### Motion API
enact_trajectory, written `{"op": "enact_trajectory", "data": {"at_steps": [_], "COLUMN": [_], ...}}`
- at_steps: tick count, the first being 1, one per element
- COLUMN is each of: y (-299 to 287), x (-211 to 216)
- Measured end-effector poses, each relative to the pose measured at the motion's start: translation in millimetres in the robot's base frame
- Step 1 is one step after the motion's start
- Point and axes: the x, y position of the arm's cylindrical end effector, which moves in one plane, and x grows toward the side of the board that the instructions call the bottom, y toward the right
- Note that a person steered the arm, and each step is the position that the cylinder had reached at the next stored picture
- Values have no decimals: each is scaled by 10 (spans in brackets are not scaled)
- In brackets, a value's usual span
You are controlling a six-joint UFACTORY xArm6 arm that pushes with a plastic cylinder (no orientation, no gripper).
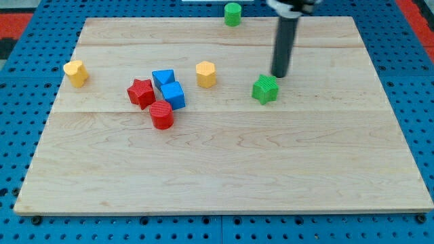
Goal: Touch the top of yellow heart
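Note:
The yellow heart [76, 72] sits near the left edge of the wooden board [224, 176]. My tip [279, 74] is far to its right, in the upper right part of the board. It stands just above and to the right of a green star [265, 89], very close to it or touching. A yellow hexagon [206, 74] lies between the tip and the heart.
A cluster sits left of centre: a red star [141, 92], a blue triangle [163, 77], a blue cube [173, 95] and a red cylinder [161, 114]. A green cylinder [232, 13] stands at the board's top edge.

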Motion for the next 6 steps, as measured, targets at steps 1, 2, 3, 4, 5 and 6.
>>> {"op": "enact_trajectory", "data": {"at_steps": [1, 2, 3, 4, 5, 6], "y": [-497, -1021, -611, -1128, -2256, -3533], "x": [406, 606, 950, 1971, 2413, 2082]}}
